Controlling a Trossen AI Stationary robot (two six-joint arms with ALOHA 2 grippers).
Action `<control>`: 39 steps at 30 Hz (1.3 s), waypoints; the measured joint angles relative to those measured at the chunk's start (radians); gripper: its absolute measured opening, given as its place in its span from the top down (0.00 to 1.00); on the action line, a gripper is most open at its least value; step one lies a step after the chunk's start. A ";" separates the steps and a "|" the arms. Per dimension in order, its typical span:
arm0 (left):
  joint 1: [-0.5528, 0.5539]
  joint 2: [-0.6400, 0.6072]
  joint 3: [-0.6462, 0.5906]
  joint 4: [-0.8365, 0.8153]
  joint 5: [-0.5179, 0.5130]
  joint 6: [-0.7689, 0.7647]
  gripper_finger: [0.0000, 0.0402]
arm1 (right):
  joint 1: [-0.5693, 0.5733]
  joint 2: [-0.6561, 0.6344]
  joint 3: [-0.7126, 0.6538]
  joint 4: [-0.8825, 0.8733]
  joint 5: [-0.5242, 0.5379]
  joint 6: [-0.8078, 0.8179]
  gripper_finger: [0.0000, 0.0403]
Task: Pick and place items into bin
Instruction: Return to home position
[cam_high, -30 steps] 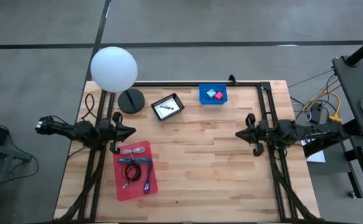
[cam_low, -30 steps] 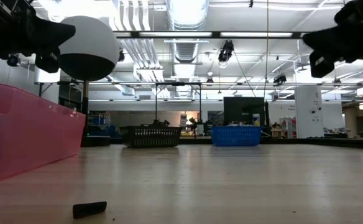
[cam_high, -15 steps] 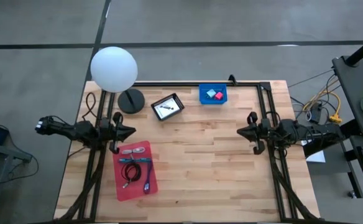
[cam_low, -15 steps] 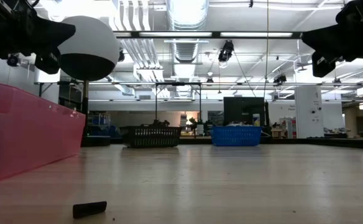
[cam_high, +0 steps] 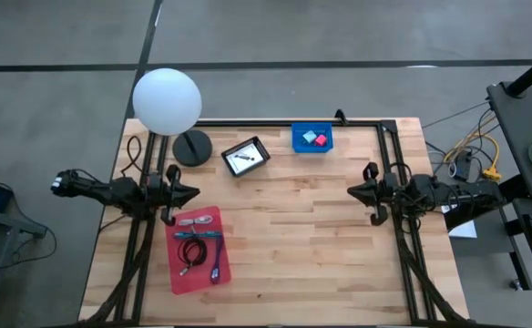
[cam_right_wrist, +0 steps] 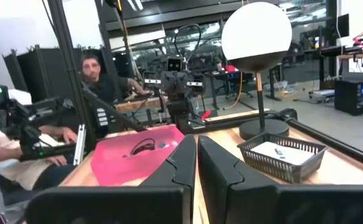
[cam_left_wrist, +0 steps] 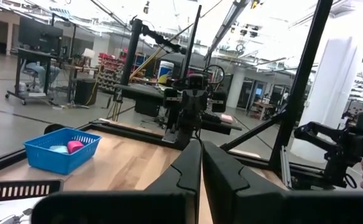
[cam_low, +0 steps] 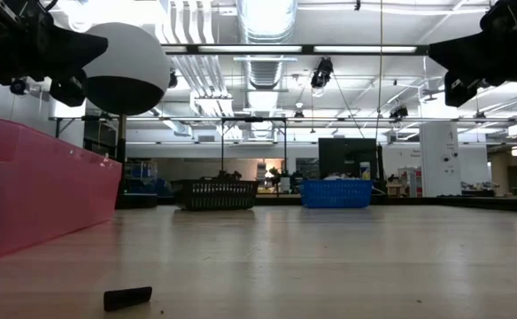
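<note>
- Far left: my left arm (cam_high: 143,191) hangs over the left edge of the worktop (cam_high: 302,237). The left jaws are pressed together with nothing between them, pointing across at my other arm.
- Just beside those jaws, the red tray (cam_high: 186,278) lies flat on the wood. In it are a coiled black cable (cam_high: 191,253), a purple cable (cam_high: 217,266) next to it, and a teal pen (cam_high: 202,235) lying across on the far side of both.
- Behind the tray, the lamp (cam_high: 167,100) stands at the far left corner with its white globe up high.
- Next along is the black bin (cam_right_wrist: 275,167), near the far edge, with a white packet (cam_high: 244,158) inside it.
- Further right, the blue bin (cam_left_wrist: 51,163) sits against the far edge. It holds the pink cube (cam_high: 320,139) and the pale teal cube (cam_high: 309,136) side by side.
- Near the low camera, a small dark object (cam_low: 127,298) lies on the wood; I cannot tell what it is.
- Far right: my right arm (cam_high: 421,193) hangs over the right edge. The right jaws are closed on nothing and face the left arm.
</note>
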 joint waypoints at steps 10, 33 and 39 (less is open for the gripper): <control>0.000 0.009 0.000 0.001 0.001 0.000 1.00 | 0.000 -0.001 0.000 -0.005 0.000 -0.015 0.98; 0.000 0.013 0.000 0.000 0.001 0.001 1.00 | 0.000 -0.001 0.000 -0.005 0.000 -0.015 0.98; 0.000 0.013 0.000 0.000 0.001 0.000 1.00 | 0.000 -0.001 0.000 -0.005 0.000 -0.013 0.98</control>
